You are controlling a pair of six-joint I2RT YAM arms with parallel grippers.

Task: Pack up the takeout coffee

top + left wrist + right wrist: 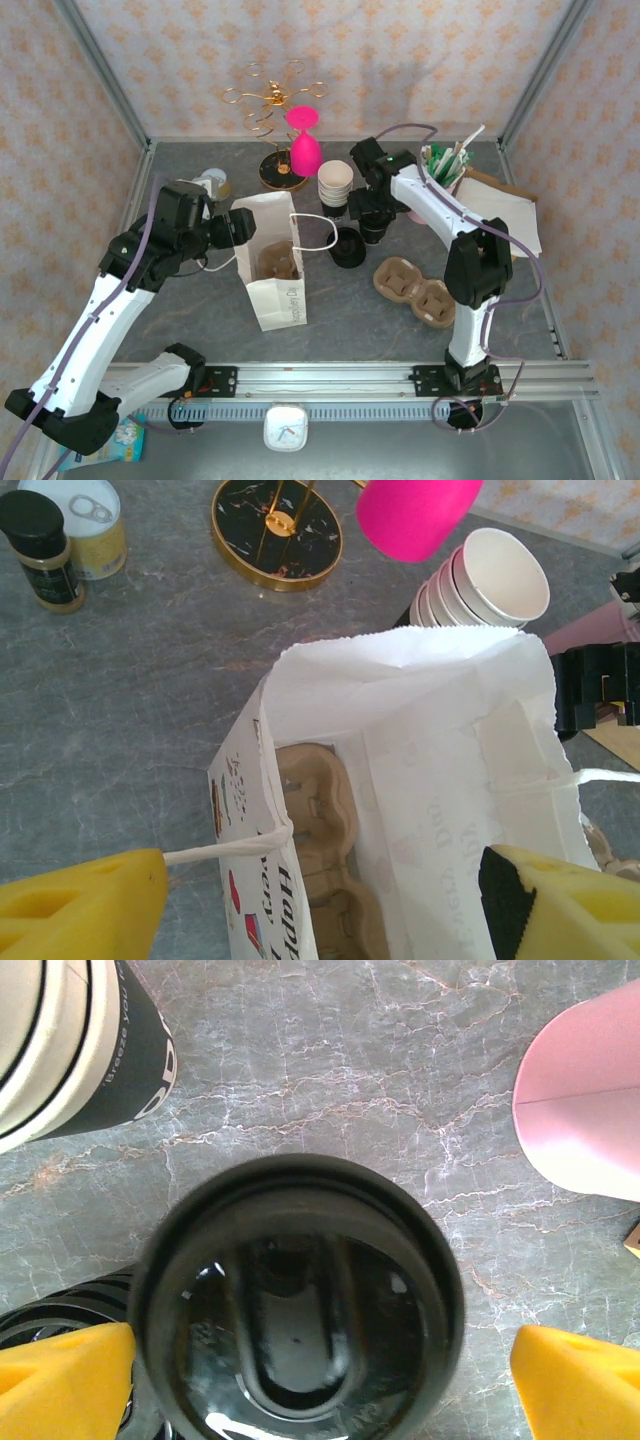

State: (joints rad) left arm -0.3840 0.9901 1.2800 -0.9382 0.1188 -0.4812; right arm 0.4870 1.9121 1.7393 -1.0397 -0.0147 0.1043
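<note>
Left gripper (322,890): jaws wide, straddling the mouth of the white paper bag (450,730), with the pulp carrier (315,810) inside it.

Right gripper (322,1355): jaws wide, flanking the takeout coffee's black lid (300,1300), right of the bag.

Recommendation: descend centred, grip the cup below the lid rim, lift upright.

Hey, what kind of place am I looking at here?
Probably a lab robot cell staged as a café takeout counter: patterned wall panels in a metal frame, and on the grey tabletop a white paper carrier bag, a stack of cream paper cups and a brown moulded-pulp cup carrier.
</note>
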